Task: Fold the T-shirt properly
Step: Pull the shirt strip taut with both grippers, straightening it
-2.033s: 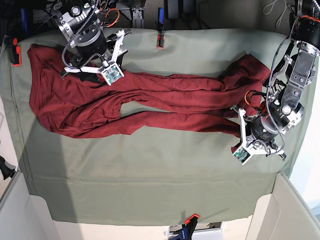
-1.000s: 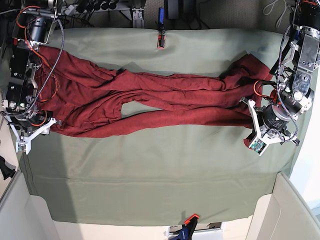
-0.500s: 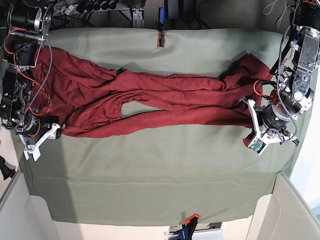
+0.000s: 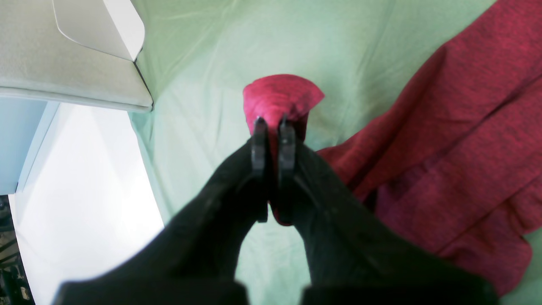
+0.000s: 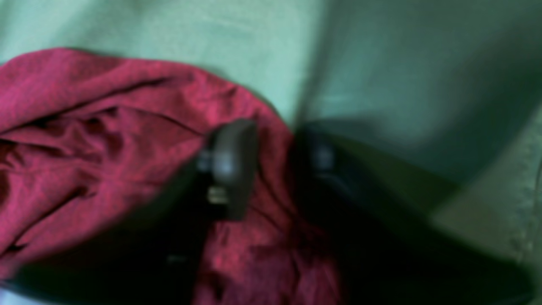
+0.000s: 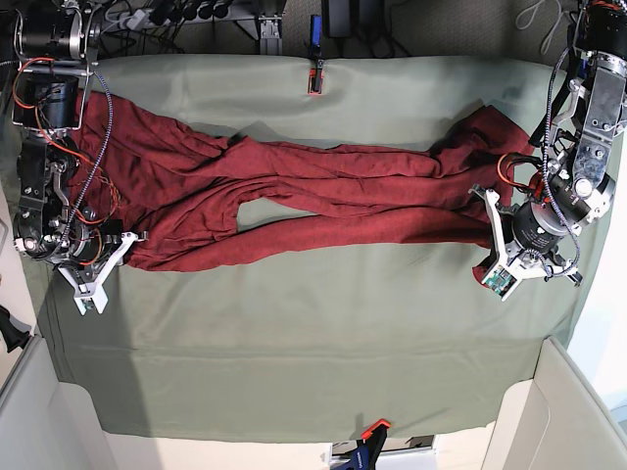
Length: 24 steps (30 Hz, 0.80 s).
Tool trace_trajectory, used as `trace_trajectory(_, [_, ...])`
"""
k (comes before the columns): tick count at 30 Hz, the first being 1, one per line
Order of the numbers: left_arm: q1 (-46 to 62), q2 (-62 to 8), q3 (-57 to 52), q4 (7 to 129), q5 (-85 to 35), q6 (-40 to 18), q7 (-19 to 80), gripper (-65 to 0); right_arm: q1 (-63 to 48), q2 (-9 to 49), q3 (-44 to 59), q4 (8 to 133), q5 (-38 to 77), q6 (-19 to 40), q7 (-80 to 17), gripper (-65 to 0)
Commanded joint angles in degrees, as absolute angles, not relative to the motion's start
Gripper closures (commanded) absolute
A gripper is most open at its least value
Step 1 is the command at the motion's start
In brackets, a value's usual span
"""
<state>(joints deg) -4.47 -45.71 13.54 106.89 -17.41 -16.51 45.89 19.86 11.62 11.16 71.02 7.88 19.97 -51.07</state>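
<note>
I see my left gripper (image 4: pixel 271 125) at frame right clamped on the T-shirt (image 6: pixel 294 201); my right gripper (image 5: pixel 271 165), frame left, straddles blurred cloth, closure unclear.

We note both arms built of black and silver metal segments, white brackets near the wrists, looped red and black cables, and matte black gripper fingers (image 4: pixel 259 140).

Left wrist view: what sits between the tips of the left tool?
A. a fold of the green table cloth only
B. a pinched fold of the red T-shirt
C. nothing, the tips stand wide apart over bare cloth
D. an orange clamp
B: the left tool has its tips nearly together with a peak of the T-shirt rising between and beyond them, above the table cloth.
</note>
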Motion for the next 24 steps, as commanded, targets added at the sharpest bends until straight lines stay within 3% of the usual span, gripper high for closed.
trace_trajectory(1, [-5.6, -46.9, 12.8, 107.7, -16.9, -16.1, 45.3, 0.0, 21.1, 12.2, 11.1, 71.8, 7.2, 20.3, -50.9, -0.8])
trace_trajectory(13, [-5.9, -47.0, 8.7, 109.7, -15.6, -13.7, 45.3, 0.0, 21.1, 13.3, 11.1, 77.3, 6.5, 21.9, -52.9, 0.0])
trace_trajectory(24, [-5.5, -51.6, 7.0, 113.7, -17.9, -13.7, 45.7, 0.0, 15.4, 15.9, 11.2, 86.3, 6.7, 21.9, -52.7, 0.0])
